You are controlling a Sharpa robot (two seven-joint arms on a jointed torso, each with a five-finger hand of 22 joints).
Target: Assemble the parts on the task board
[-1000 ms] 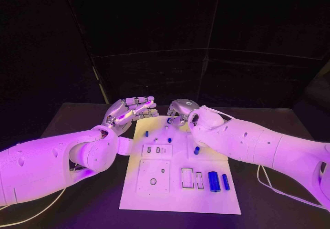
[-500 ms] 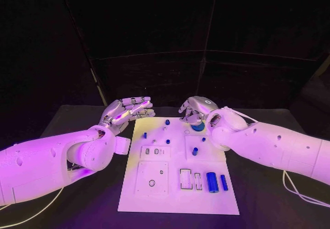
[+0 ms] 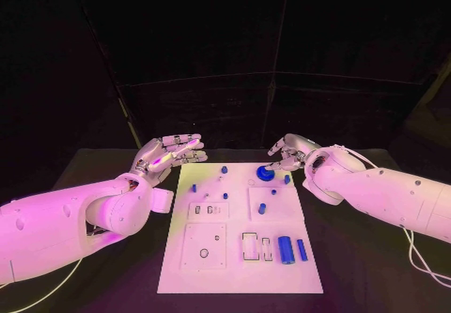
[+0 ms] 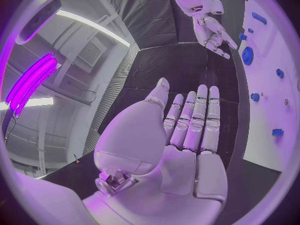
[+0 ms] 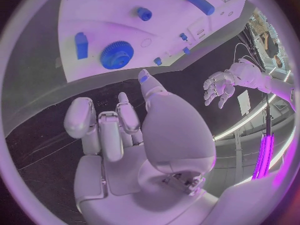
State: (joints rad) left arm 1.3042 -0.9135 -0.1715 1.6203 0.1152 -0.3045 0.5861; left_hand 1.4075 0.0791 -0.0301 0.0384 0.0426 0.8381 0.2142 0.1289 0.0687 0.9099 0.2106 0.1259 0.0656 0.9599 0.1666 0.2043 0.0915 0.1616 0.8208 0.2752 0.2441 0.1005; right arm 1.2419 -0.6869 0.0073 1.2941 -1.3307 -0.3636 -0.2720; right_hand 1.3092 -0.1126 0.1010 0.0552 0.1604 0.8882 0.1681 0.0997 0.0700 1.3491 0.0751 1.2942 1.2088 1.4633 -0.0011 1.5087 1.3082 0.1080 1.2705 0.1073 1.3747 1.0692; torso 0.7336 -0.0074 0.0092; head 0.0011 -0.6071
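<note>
Beside task board, left hand flat, empty

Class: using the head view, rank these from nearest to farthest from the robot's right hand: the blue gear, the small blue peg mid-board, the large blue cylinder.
1. Blue gear, far end of the task board, beside the right hand.
2. Small blue peg, mid-board.
3. Large blue cylinder, near end.

Head camera above the task board; 2 close wrist cameras (board shared).
</note>
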